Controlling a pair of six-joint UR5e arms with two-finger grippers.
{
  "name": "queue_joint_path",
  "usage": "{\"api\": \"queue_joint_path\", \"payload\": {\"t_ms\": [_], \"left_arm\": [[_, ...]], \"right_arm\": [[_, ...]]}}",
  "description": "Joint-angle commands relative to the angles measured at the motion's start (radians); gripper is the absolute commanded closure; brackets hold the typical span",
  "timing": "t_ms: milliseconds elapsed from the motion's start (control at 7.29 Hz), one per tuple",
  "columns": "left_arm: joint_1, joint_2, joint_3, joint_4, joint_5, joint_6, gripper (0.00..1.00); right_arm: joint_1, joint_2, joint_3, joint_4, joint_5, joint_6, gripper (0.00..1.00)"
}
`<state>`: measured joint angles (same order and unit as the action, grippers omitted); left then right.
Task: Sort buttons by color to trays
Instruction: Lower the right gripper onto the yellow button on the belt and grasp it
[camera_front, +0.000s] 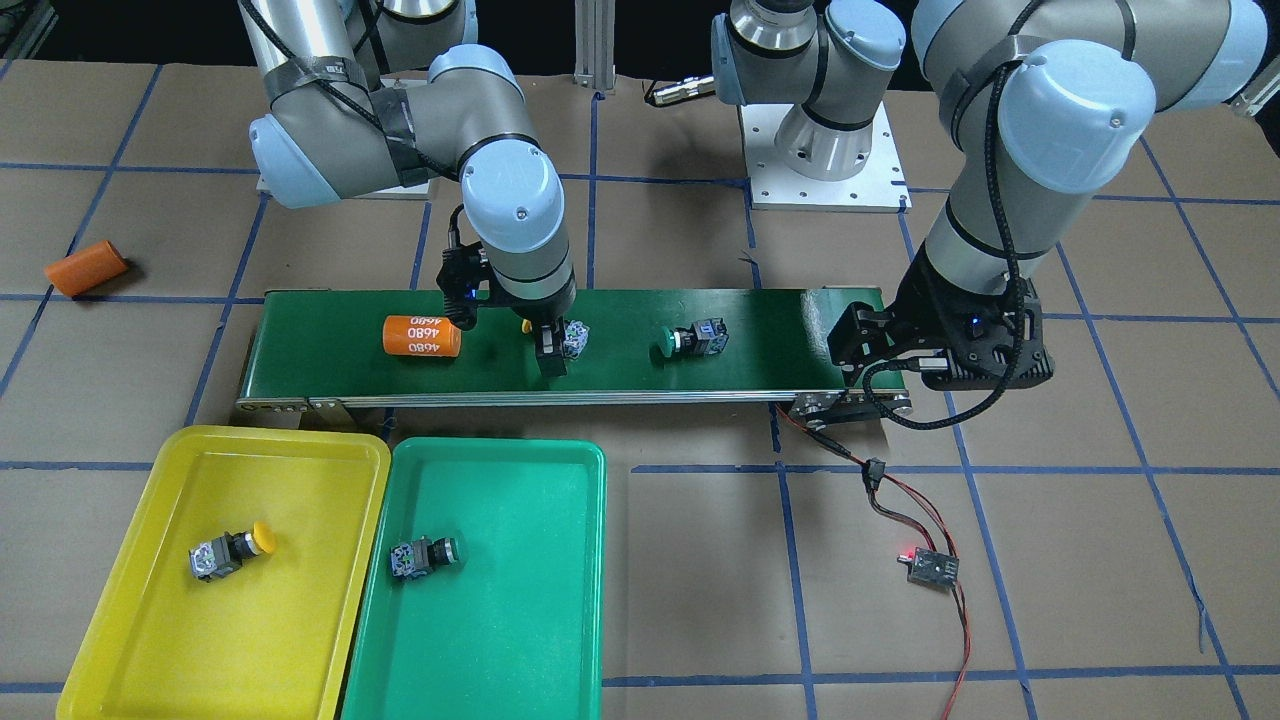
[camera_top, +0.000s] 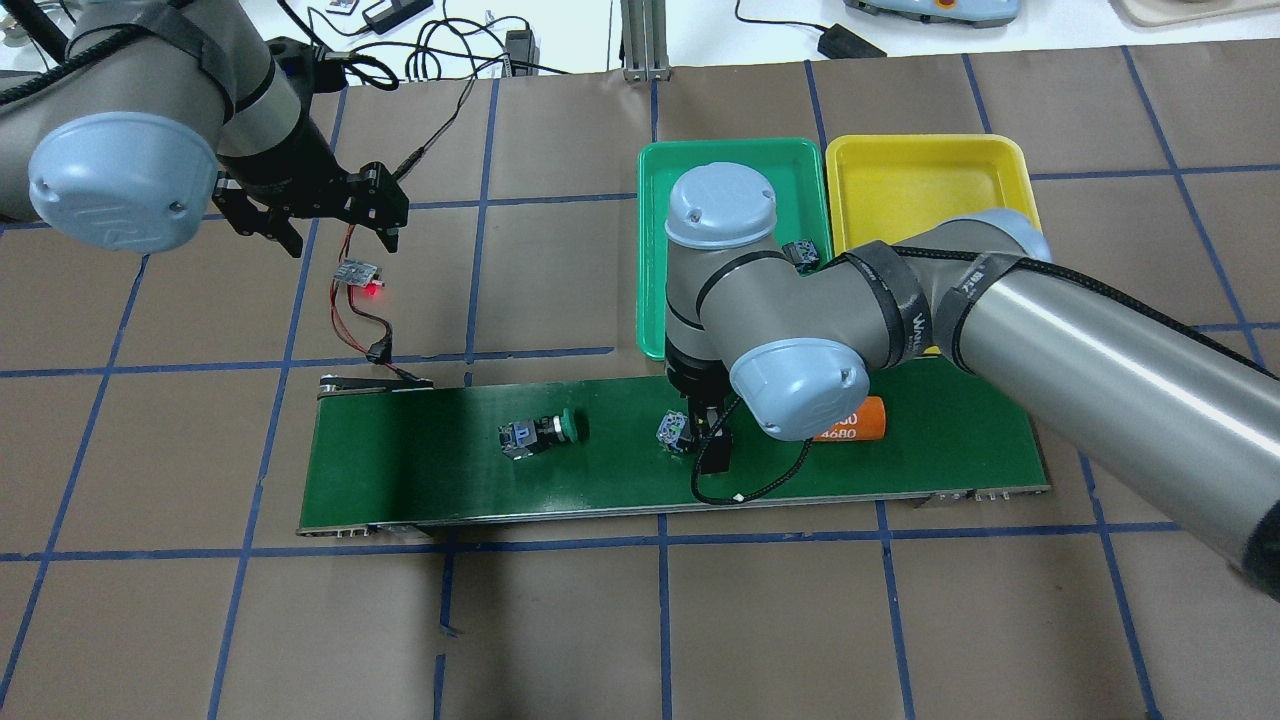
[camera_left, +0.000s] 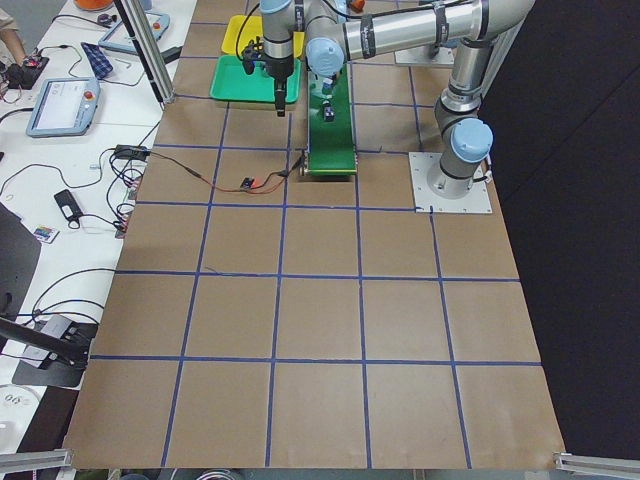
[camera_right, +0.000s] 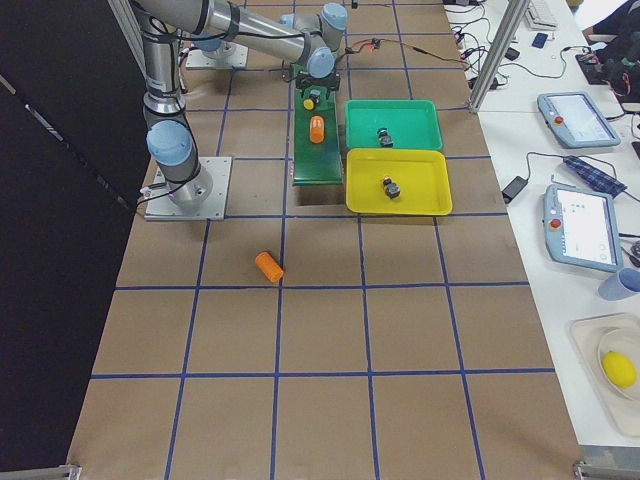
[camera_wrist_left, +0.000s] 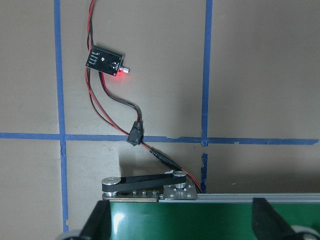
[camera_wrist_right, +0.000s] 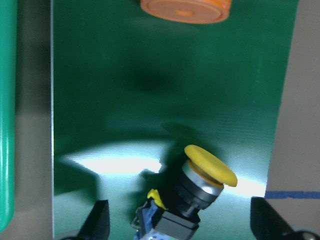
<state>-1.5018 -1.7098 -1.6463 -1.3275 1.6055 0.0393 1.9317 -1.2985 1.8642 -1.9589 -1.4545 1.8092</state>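
Note:
A yellow-capped button (camera_wrist_right: 202, 180) lies on its side on the dark-green belt (camera_front: 620, 370). My right gripper (camera_wrist_right: 182, 225) is open and low over it, one finger on each side, not touching; it also shows in the front view (camera_front: 552, 358). A green-capped button (camera_front: 697, 340) lies further along the belt. Another yellow-capped button (camera_front: 232, 550) lies in the yellow tray (camera_front: 150, 620), and another green-capped button (camera_front: 425, 556) lies in the green tray (camera_front: 500, 630). My left gripper (camera_wrist_left: 182, 225) is open and empty above the belt's end by the red wires; it also shows in the overhead view (camera_top: 340, 238).
An orange cylinder (camera_front: 422, 336) lies on the belt close beside my right gripper. A second orange cylinder (camera_front: 86, 268) lies on the table far off. A small black circuit board (camera_wrist_left: 104, 60) with red wires and a lit red LED sits beyond the belt's end.

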Motion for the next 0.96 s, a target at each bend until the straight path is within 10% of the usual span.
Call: {"api": "queue_joint_path", "payload": {"t_ms": [0, 411, 823], "left_arm": [[0.0, -0.002, -0.001, -0.001, 0.001, 0.001, 0.0], [0.002, -0.002, 0.003, 0.002, 0.002, 0.001, 0.0], [0.002, -0.002, 0.011, -0.004, 0.007, 0.002, 0.0]], "right_arm": [[0.0, -0.002, 0.026, 0.0, -0.001, -0.008, 0.0], [-0.013, -0.005, 0.027, -0.005, 0.0, -0.089, 1.0], [-0.025, -0.041, 0.003, -0.011, -0.02, -0.165, 1.0]]}}
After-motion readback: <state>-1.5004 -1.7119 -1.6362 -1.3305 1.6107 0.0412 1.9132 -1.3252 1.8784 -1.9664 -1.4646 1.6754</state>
